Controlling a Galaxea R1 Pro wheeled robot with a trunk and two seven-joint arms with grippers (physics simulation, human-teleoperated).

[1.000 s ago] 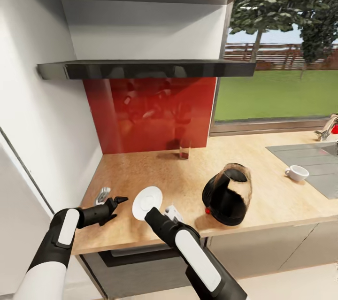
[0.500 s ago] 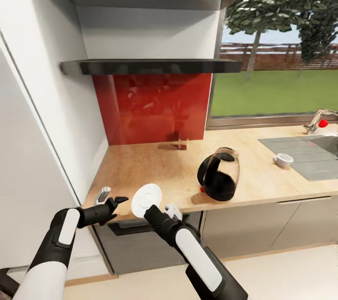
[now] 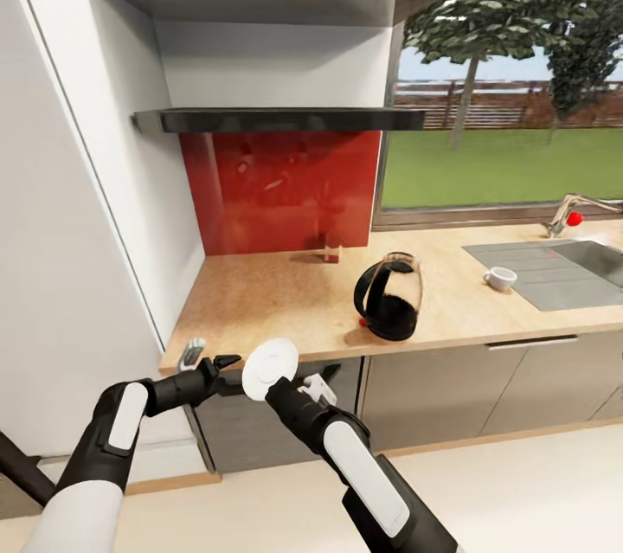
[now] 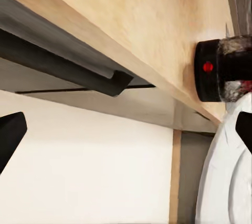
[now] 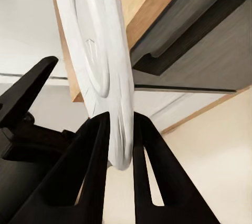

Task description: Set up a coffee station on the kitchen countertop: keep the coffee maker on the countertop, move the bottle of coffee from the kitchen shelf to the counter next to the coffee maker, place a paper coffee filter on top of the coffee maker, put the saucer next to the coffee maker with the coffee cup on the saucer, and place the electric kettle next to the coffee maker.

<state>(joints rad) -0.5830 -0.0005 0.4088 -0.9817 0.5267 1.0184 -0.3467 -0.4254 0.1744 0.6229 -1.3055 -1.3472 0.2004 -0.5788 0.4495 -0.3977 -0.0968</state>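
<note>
Receded countertop (image 3: 285, 298); white round saucer (image 3: 270, 367)

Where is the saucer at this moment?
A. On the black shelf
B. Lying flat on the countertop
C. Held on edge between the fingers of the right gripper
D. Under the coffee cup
C: the right gripper is shut on the saucer rim, off the countertop.

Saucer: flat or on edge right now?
On edge: the saucer stands tilted, rim pinched by the right gripper, off the countertop.
</note>
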